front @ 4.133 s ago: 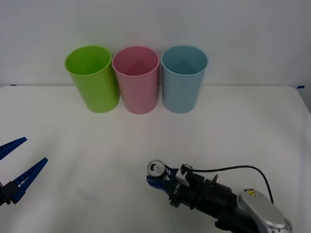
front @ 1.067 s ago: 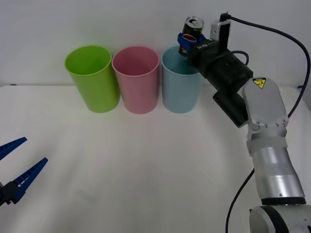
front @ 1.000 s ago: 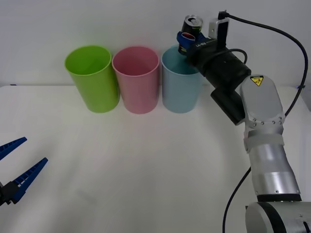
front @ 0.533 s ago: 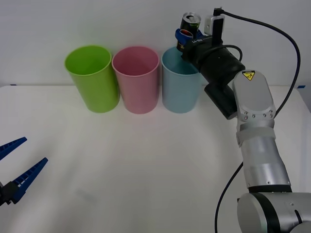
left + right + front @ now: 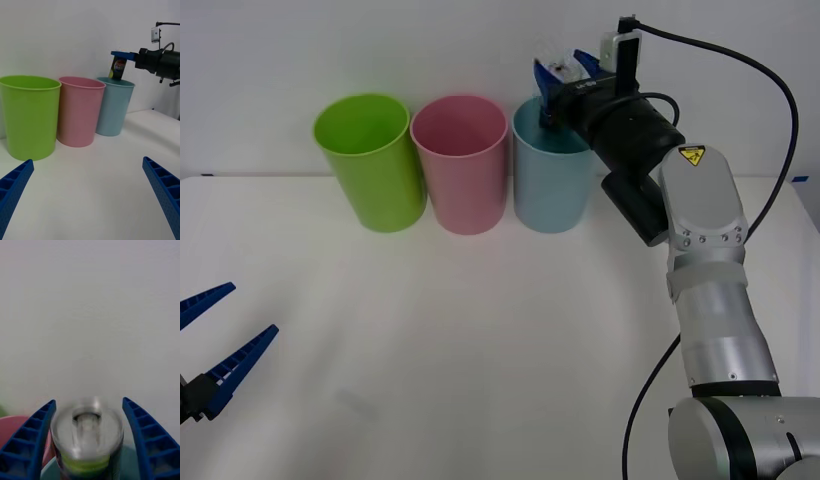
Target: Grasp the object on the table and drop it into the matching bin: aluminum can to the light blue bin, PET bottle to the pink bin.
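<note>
Plain white wall behind, white tabletop [image 5: 500, 330] below. Right pincer [image 5: 565, 72] raised above the rim of the light blue bin [image 5: 555, 170], arm reaching in from the right side. Its blue ribbed fingers [image 5: 32, 435] are spread apart, one to each side of the aluminum can [image 5: 87, 435], with a gap visible between each finger and the can's sides; nothing is gripped.

Can: small, silvery, round shiny top with pull tab facing the right wrist camera, blurred there. Green band on the body just under the top; the left wrist view shows a dark side with a coloured label. In that view the can [image 5: 119, 68] hangs upright just under the pincer, its lower end at the level of the light blue bin's rim, over the opening.

Bins stand in a row at the far edge of the tabletop: lime green bin [image 5: 370, 160] on the left, pink bin [image 5: 460, 160] in the middle, light blue on the right, neighbours near or touching.

Left pincer [image 5: 215, 345] raised above the near left edge of the tabletop, fingers wide open, holding nothing, well apart from the bins.
</note>
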Robot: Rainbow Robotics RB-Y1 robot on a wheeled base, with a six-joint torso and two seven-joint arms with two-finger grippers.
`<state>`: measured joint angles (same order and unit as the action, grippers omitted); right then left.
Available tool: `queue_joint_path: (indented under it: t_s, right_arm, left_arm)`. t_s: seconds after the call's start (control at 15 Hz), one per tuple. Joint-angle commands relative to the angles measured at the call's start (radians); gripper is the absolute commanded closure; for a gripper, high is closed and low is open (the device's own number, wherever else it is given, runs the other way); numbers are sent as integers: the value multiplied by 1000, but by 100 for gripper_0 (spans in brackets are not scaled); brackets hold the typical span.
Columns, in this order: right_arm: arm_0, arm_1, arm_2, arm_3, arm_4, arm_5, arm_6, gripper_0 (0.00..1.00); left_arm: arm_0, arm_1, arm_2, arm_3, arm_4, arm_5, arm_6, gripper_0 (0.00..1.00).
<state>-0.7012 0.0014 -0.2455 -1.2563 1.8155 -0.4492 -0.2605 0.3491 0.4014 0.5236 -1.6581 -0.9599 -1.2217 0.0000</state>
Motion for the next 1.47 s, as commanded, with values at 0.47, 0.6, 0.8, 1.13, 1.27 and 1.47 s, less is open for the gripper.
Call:
queue_joint_path:
  t_s: [0.47, 0.6, 0.8, 1.13, 1.27, 1.47]
  right_arm:
    - [117, -6, 29, -149, -47, -63, 7, 0]
    - [166, -24, 37, -209, -74, -106, 7, 0]
    - [255, -78, 66, -302, -140, -158, 3, 0]
    - [427, -242, 173, -446, -320, -158, 3, 0]
    - [506, -336, 226, -505, -416, -154, 9, 0]
    - [632, -431, 241, -594, -496, -160, 27, 0]
  left_arm:
    - [0, 0, 0, 0, 0, 0, 0, 0]
    - [0, 0, 0, 0, 0, 0, 0, 0]
    - [0, 0, 0, 0, 0, 0, 0, 0]
    - [0, 0, 0, 0, 0, 0, 0, 0]
    - [0, 0, 0, 0, 0, 0, 0, 0]
    - [0, 0, 0, 0, 0, 0, 0, 0]
